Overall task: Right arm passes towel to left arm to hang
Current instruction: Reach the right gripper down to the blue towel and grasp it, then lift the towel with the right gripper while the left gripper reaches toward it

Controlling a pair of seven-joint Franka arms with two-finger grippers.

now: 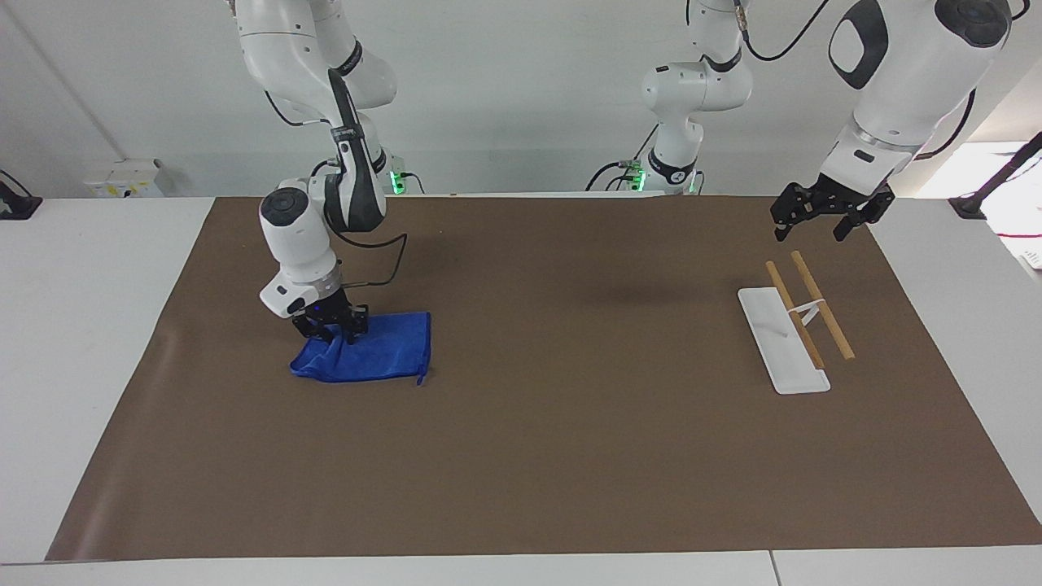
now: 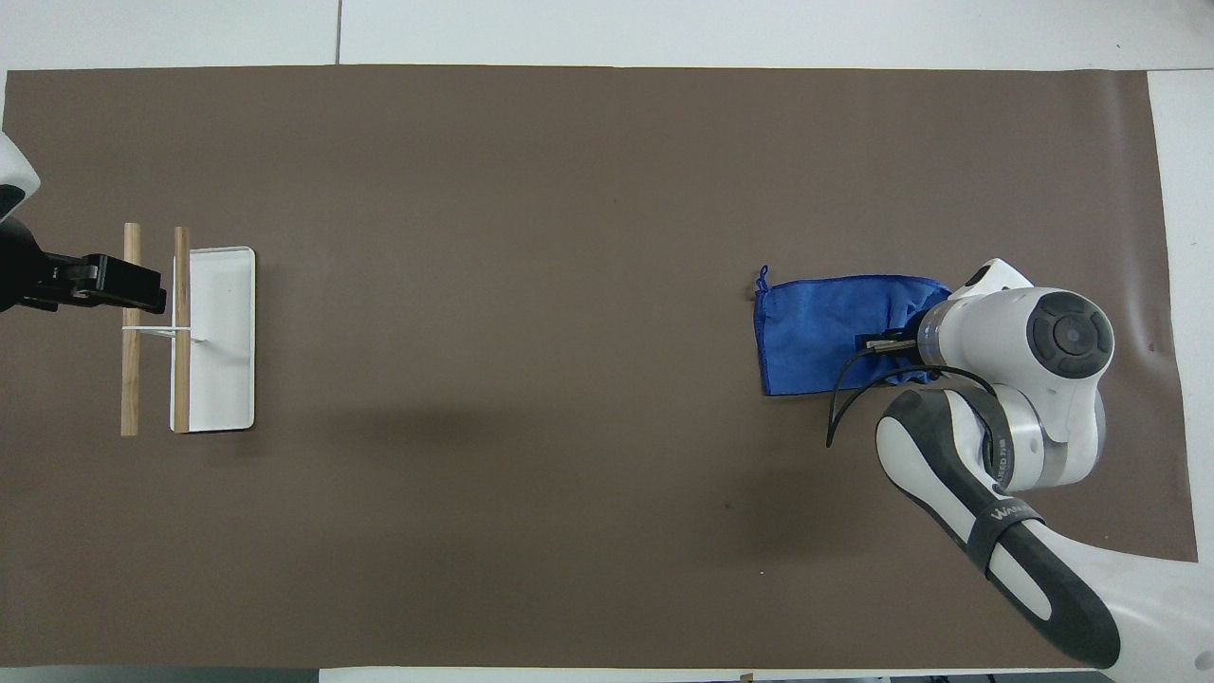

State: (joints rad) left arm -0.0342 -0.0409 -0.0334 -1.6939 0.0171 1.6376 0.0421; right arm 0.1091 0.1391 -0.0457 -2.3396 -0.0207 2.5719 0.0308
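The blue towel [image 1: 376, 356] lies on the brown mat toward the right arm's end of the table, bunched up at the gripped end; it also shows in the overhead view [image 2: 825, 334]. My right gripper [image 1: 330, 329], with its wrist cable, is closing on the towel's end nearest the right arm's edge, low at the mat; the overhead view [image 2: 877, 344] shows it too, mostly under its own wrist. My left gripper [image 1: 820, 222] is open and empty, raised over the rack's end; in the overhead view [image 2: 142, 287] only its tip shows. The left arm waits.
A rack [image 1: 785, 342] with a white base plate and two wooden rails [image 1: 822, 305] stands toward the left arm's end of the table; it also shows in the overhead view [image 2: 223, 337]. The brown mat [image 1: 570, 439] covers most of the table.
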